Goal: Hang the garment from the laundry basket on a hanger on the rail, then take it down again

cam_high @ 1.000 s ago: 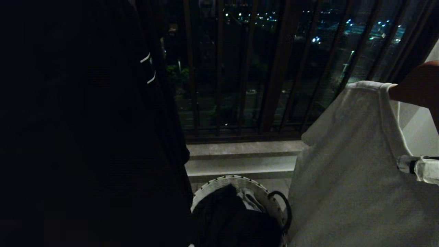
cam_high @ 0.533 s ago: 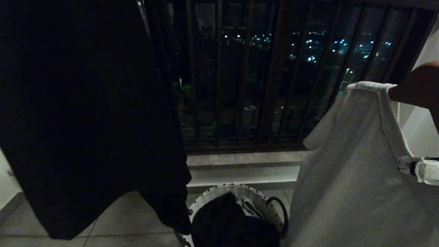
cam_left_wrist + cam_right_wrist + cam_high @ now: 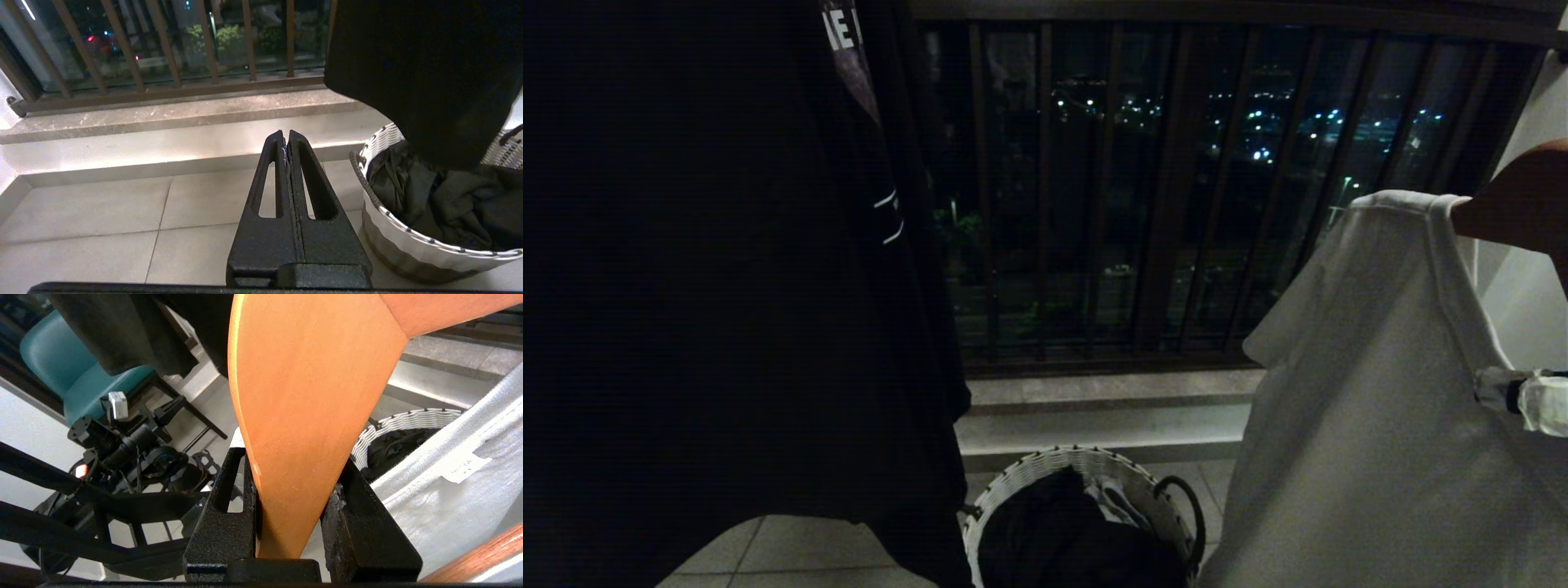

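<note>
A white garment (image 3: 1364, 425) hangs on a wooden hanger (image 3: 1519, 196) at the right of the head view. In the right wrist view my right gripper (image 3: 292, 457) is shut on the broad orange wood of the hanger (image 3: 310, 396), with the white garment (image 3: 449, 486) draped beside it. The laundry basket (image 3: 1029, 478) stands on the floor below, holding dark clothes. My left gripper (image 3: 284, 136) is shut and empty, low over the tiles beside the laundry basket (image 3: 380, 143). The rail is out of view.
A large black garment (image 3: 727, 286) hangs at the left, its hem over the basket. Dark brown window bars (image 3: 1176, 204) and a stone step (image 3: 1094, 408) lie ahead. A teal chair (image 3: 81, 375) and black tripod gear (image 3: 122, 445) stand behind.
The whole head view has shifted, with the window bars, step and basket sitting lower in the picture. The hanger with the white garment keeps its place. Neither gripper has changed.
</note>
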